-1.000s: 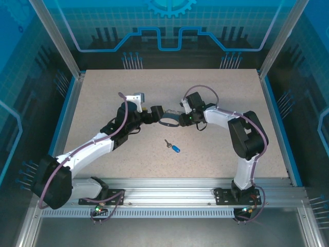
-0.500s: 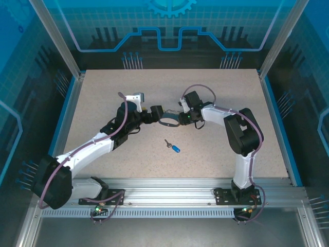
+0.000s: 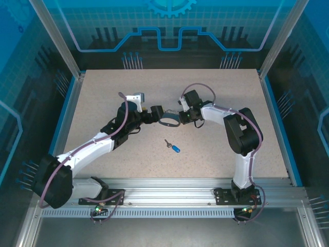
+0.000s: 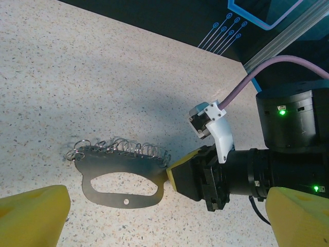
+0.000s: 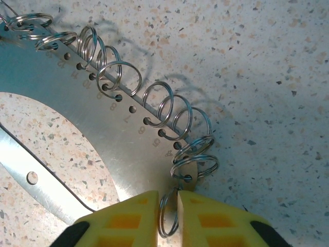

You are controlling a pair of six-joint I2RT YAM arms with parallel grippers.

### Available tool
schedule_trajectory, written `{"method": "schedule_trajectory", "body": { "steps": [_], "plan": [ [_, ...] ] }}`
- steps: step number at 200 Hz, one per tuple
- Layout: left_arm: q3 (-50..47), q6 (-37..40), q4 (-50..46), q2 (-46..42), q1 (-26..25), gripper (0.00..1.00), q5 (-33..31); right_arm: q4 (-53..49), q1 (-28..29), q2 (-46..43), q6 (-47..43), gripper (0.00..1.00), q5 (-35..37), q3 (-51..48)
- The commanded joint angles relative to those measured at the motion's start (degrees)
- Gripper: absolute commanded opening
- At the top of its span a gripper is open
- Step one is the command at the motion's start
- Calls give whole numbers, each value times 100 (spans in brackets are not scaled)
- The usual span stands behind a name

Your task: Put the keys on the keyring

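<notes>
Right tool (image 5: 168, 199) has narrowed to a slit, its yellow fingers (image 5: 128, 218) now closing on the end ring (image 5: 162, 213) of the keyring (image 5: 123, 154), but the grasp is not yet made. Left tool (image 4: 167, 213) stands wide beside it. The key (image 3: 175, 148) lies apart on the counter (image 3: 103, 92). Numbers are stamped by the holes; 6, 7 and 8 seem readable.

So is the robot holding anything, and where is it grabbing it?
Not yet. The right hand is closing on the keyring at one small silver ring at the end of its row. The left hand is open and holds nothing.
</notes>
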Motion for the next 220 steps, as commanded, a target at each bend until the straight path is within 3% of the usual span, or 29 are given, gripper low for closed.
{"method": "schedule_trajectory", "body": {
  "steps": [1, 50, 117, 220],
  "plan": [
    [11, 150, 101, 51, 44, 99, 39, -142, -38, 121, -63, 16, 21, 148],
    [11, 159, 119, 77, 41, 99, 49, -116, -115, 95, -73, 13, 11, 83],
    [36, 150, 128, 104, 41, 99, 59, -47, -144, 103, -45, 23, -66, -4],
    [59, 150, 128, 95, 41, 99, 60, -19, -179, 191, -29, 19, -142, -2]
  ]
}}
